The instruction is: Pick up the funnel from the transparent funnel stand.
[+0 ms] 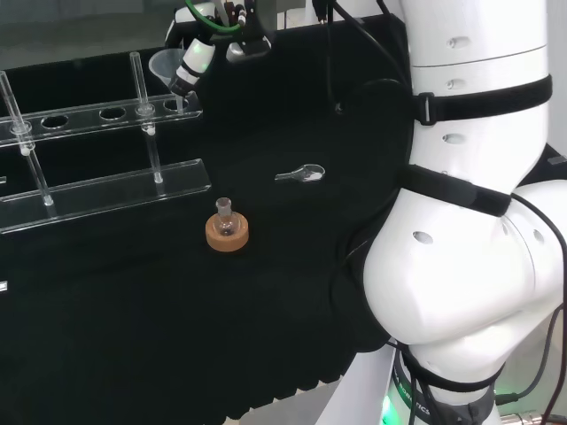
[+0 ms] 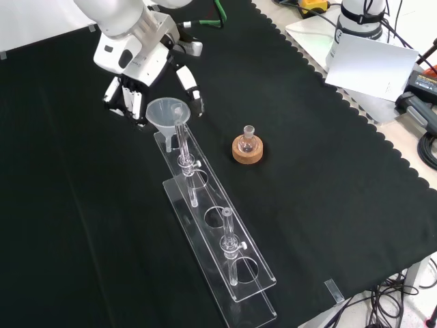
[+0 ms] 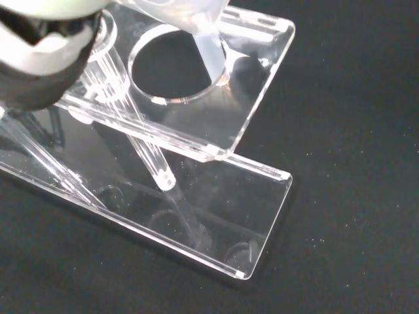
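We are holding the funnel (image 2: pixel 167 113) just above the far end of the stand (image 2: pixel 225 256). Fingers are gripping the cone from either side.

Even, bright overhead light; black cloth (image 2: pixel 328 205) matte, shadows faint. Glare streaks on clear funnel stand (image 3: pixel 196 131) edges just below hand (image 3: pixel 46 52). Hand blurred, out of focus in wrist view; stand beneath sharp.
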### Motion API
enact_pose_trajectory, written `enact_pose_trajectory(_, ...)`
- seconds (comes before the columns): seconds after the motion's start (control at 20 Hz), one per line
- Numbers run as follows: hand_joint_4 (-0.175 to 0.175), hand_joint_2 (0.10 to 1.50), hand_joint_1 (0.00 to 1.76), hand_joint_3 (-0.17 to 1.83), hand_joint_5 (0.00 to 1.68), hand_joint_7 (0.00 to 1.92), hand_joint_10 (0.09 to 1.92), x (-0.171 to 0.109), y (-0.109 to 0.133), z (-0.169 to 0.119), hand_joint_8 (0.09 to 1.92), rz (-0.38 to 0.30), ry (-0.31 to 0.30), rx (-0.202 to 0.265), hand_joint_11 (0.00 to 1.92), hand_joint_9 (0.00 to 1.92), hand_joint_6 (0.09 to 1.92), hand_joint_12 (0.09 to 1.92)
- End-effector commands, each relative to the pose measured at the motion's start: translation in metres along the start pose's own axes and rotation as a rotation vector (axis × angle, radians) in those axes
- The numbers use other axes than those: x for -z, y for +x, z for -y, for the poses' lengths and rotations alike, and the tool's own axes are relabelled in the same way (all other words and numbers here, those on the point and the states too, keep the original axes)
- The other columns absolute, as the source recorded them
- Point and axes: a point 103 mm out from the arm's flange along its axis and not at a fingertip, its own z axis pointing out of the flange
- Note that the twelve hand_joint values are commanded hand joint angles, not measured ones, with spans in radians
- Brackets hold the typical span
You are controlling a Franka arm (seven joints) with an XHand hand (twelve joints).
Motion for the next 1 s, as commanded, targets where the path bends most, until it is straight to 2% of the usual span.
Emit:
enact_pose_trajectory(0.05, 0.009, 0.46, 0.84, 0.56, 0.66, 1.13, 0.34, 0.008, 0.003, 0.006, 0.60, 0.010, -0.005, -0.003, 0.07, 0.95, 0.75, 1.56)
enact_pose_trajectory(0.6, 0.009, 0.46, 0.86, 0.62, 0.68, 1.14, 0.34, 0.044, 0.016, 0.020, 0.60, 0.029, -0.052, 0.005, 0.09, 0.97, 0.76, 1.55)
enact_pose_trajectory(1.0, 0.010, 0.44, 0.86, 0.66, 0.69, 1.15, 0.34, 0.046, 0.019, 0.024, 0.60, 0.036, -0.056, -0.011, 0.10, 0.98, 0.75, 1.55)
